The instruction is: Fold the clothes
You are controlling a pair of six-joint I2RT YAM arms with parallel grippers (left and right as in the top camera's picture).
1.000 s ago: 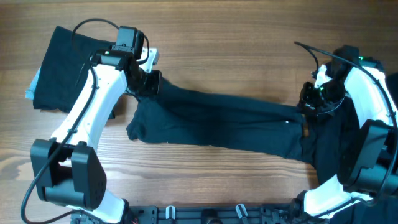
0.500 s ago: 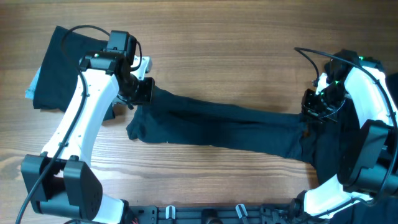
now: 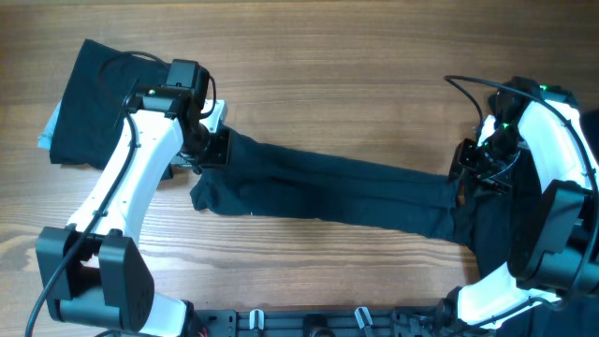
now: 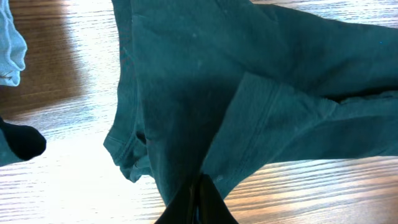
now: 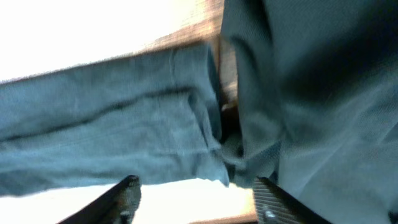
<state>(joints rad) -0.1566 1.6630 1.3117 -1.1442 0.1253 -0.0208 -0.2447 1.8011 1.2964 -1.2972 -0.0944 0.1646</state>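
The left gripper (image 4: 199, 200) is pinched tight on the dark garment (image 3: 346, 187). The right gripper (image 5: 199, 194) stands wide apart just above the same garment.

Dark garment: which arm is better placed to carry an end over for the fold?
Left, probably. The left gripper is shut on the garment at its edge, ready to lift. The right gripper is open at the other end, gripping nothing, and must grasp first.

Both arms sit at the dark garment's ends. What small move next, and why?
Probably ease the right gripper forward and close it on the dark garment: its fingers stand open, cloth just ahead of them, while the left gripper is shut on the other end.
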